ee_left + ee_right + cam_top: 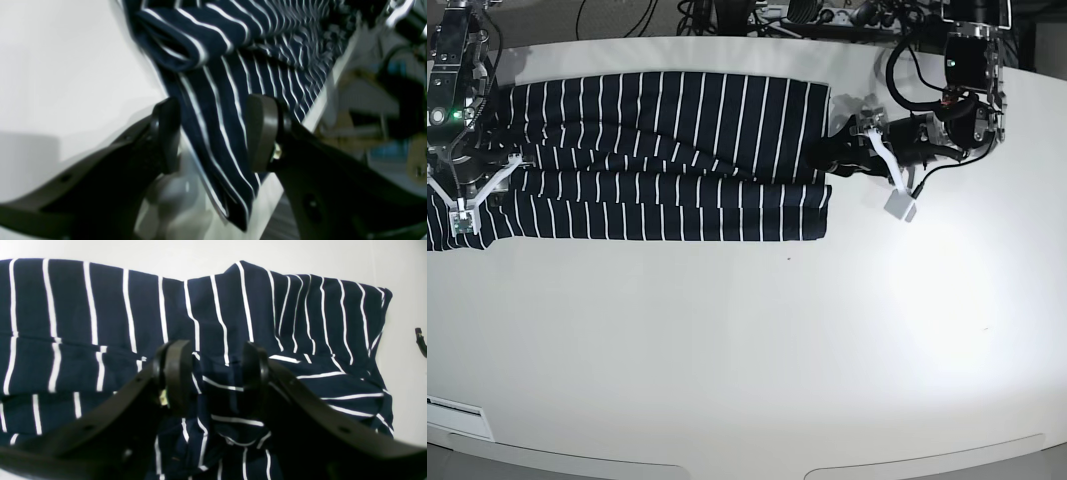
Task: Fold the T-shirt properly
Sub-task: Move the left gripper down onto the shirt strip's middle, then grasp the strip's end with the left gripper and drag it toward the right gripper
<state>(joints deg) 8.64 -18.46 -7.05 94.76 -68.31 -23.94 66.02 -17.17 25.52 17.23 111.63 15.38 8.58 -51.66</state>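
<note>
The T-shirt (667, 150), dark navy with thin white stripes, lies folded into a long band across the back left of the white table (757, 340). My left gripper (215, 133) stands open at the band's right end, and a narrow tail of the cloth (220, 140) runs between its fingers without being pinched. In the base view that gripper (832, 152) touches the shirt's right edge. Over the band's left end my right gripper (216, 376) is open too, with wrinkled cloth (230, 426) under and between its jaws.
Cables (727, 15) and gear crowd the table's far edge. The left arm's body (967, 100) and a dangling white camera block (901, 205) sit right of the shirt. A black cable tip (421, 341) lies on the table beyond the sleeve.
</note>
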